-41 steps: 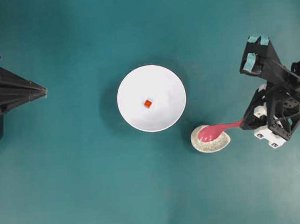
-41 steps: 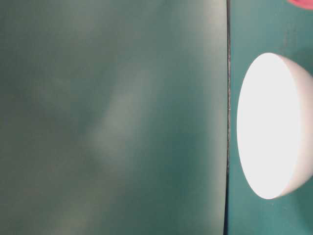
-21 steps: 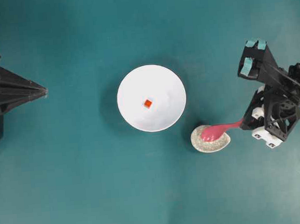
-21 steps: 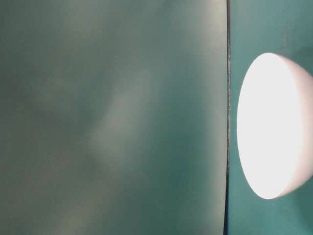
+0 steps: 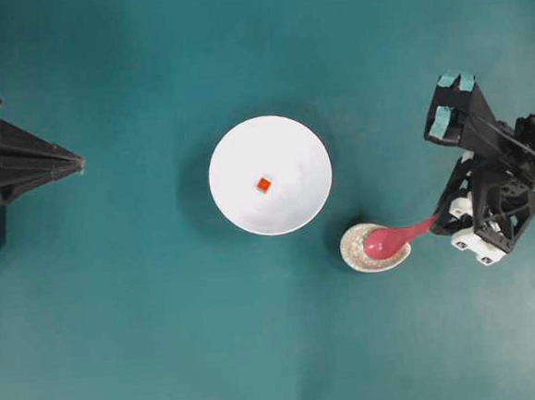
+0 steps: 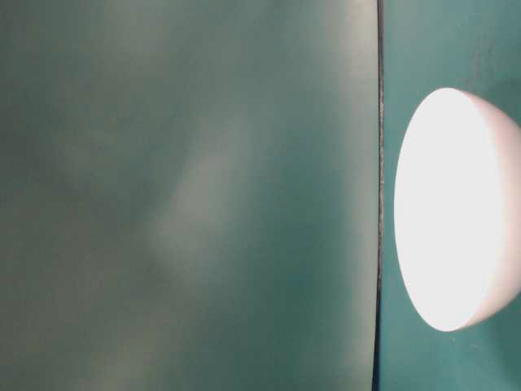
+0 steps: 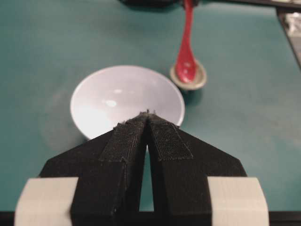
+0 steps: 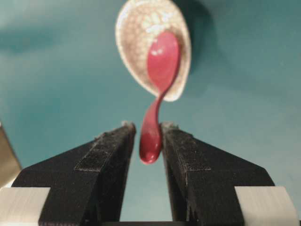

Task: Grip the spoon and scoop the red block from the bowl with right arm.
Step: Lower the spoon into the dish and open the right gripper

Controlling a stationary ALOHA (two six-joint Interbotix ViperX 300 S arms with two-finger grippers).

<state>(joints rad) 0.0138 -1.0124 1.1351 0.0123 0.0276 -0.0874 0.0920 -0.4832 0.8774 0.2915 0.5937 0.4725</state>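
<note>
The pink spoon [image 5: 387, 241] lies with its scoop in a small speckled dish [image 5: 354, 254], its handle slanting up to the right. My right gripper [image 5: 441, 218] is open around the handle's end. In the right wrist view the spoon [image 8: 162, 61] has its handle tip between the two fingers of the right gripper [image 8: 145, 126], close against the right finger with a gap on the left. The red block [image 5: 264, 185] sits in the middle of the white bowl [image 5: 245, 151]. My left gripper [image 5: 81, 163] rests shut at the far left, well away from the bowl.
The speckled dish [image 8: 136, 28] stands just to the lower right of the bowl, almost touching it. The left wrist view shows the bowl [image 7: 117, 92], the left gripper [image 7: 148, 113] in front of it, and the spoon [image 7: 186, 66] beyond. The table-level view shows only the bowl's side [image 6: 456, 212].
The right jaws have opened from a closed grip on the spoon handle. The scoop has settled lower and a little to the right in the speckled dish. The left arm is unmoved.
</note>
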